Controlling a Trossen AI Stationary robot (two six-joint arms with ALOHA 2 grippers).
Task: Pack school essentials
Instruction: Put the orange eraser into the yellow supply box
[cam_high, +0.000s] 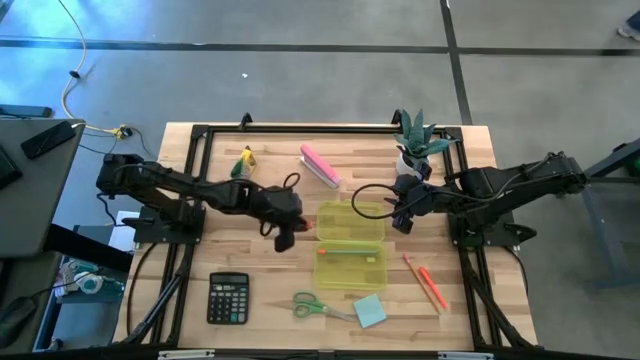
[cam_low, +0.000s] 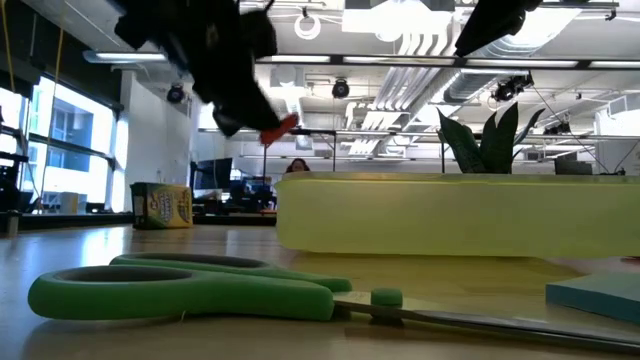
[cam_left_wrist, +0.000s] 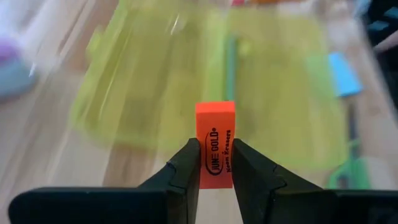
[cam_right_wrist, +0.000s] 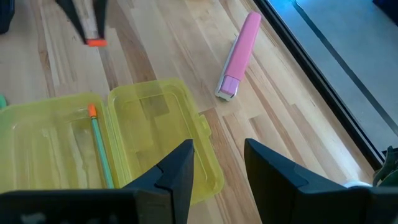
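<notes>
Your left pincer (cam_left_wrist: 216, 163) is pinching the orange eraser (cam_left_wrist: 215, 144) upright between its fingers, held clear above the tabletop (cam_high: 260, 270). The open yellow-green case (cam_high: 350, 245) lies just ahead of that pincer and below it, with its long axis running across your approach. The left arm is the one carrying, so the drop is its job.

Your right pincer (cam_right_wrist: 219, 163) hangs over the case's far lid half with its fingers spread and nothing between them.

The left wrist view alone shows the eraser's printed face and the grip on it. The right wrist view shows the green pencil (cam_right_wrist: 99, 152) lying inside the case. The scissors (cam_high: 316, 306), blue note pad (cam_high: 369, 311) and orange pens (cam_high: 430, 285) lie outside it.
</notes>
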